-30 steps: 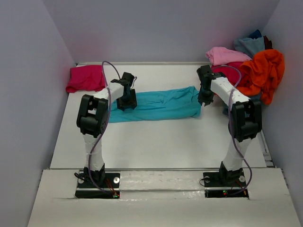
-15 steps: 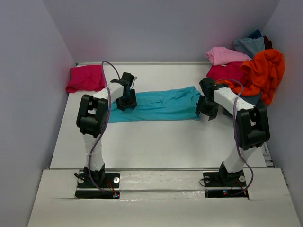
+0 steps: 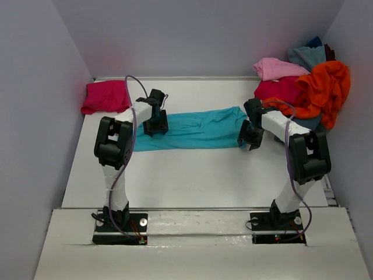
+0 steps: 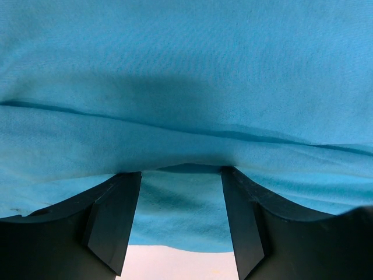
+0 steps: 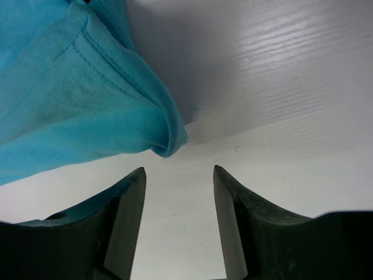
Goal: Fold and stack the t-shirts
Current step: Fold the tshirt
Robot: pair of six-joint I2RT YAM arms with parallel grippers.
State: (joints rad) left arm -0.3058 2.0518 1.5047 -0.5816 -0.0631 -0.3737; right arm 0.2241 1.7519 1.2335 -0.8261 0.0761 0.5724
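A bright turquoise t-shirt (image 3: 195, 131) lies folded into a long strip across the middle of the table. My left gripper (image 3: 156, 127) rests on its left part. In the left wrist view the turquoise cloth (image 4: 186, 87) fills the picture, and my left gripper (image 4: 180, 173) is open, with its tips against a fold and flat cloth between the fingers. My right gripper (image 3: 247, 142) sits at the strip's right end. It is open (image 5: 179, 169) over bare table, and the shirt's rolled corner (image 5: 166, 137) lies just beyond its tips, apart from them.
A folded magenta-pink t-shirt (image 3: 105, 96) lies at the back left. Heaped in the back right corner are light pink (image 3: 277, 68), crimson (image 3: 281, 89), orange (image 3: 323, 87) and dusty blue (image 3: 306, 55) t-shirts. Walls close in the table on three sides.
My right gripper opened and let go of the turquoise shirt's right end, then moved toward the near edge of the strip. The left arm has not moved.
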